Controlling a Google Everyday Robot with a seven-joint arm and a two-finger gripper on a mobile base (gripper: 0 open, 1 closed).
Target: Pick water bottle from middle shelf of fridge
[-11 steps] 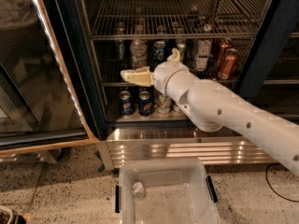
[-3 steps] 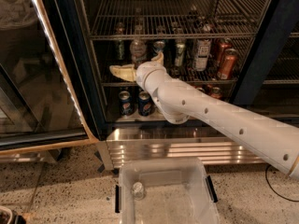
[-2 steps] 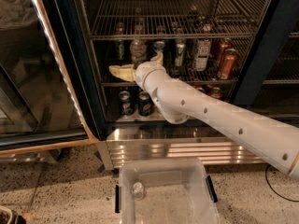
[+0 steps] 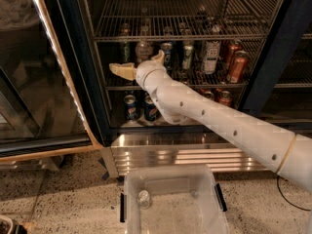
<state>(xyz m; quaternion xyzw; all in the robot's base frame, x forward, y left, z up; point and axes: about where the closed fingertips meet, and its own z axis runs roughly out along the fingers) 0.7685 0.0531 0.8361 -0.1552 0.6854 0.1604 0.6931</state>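
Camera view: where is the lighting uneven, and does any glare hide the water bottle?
Camera view: the fridge interior is dim, while the door's light strip and the steel base strip shine bright. Camera view: the glass door carries pale reflections. Camera view: no glare on the water bottle, dim beside the open tool at the middle shelf.

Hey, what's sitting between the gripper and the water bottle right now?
Nothing shows between them in the camera view. The open gripper is at the front of the middle shelf, its fingers flanking the water bottle and hiding its lower part.
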